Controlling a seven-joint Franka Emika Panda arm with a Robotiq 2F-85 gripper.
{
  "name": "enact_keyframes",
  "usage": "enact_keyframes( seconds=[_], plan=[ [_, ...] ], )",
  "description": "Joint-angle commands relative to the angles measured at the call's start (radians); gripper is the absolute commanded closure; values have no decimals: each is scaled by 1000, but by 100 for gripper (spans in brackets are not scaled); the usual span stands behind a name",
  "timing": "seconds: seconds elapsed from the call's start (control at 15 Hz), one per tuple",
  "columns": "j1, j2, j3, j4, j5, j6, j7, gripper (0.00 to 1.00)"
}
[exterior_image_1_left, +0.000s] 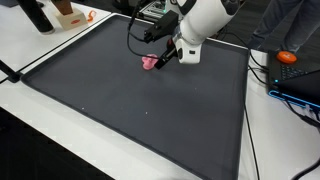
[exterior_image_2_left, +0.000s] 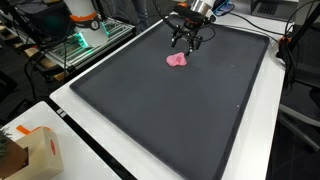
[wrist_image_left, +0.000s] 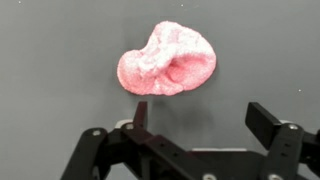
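A small pink crumpled lump (wrist_image_left: 168, 59) lies on the dark grey mat; it shows in both exterior views (exterior_image_1_left: 150, 62) (exterior_image_2_left: 177, 60). My gripper (wrist_image_left: 200, 115) is open and empty, its two black fingers spread wide just above the mat. In the wrist view the lump lies just beyond the fingertips, nearer the left finger, not between them. In the exterior views the gripper (exterior_image_1_left: 163, 56) (exterior_image_2_left: 186, 40) hovers right beside the lump, close above it.
The dark mat (exterior_image_1_left: 130, 110) covers most of a white table (exterior_image_2_left: 80, 120). A cardboard box (exterior_image_2_left: 40, 150) stands at a table corner. An orange object (exterior_image_1_left: 288, 57) and cables lie by a laptop (exterior_image_1_left: 298, 80) off the mat. Equipment stands behind the table (exterior_image_2_left: 85, 30).
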Motion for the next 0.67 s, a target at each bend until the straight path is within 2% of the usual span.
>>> enact_keyframes(
  seconds=[0.0, 0.6],
  plan=[
    [-3, -29, 4, -45, -24, 36, -4, 0],
    [-13, -12, -3, -4, 20, 56, 57, 0]
  ],
)
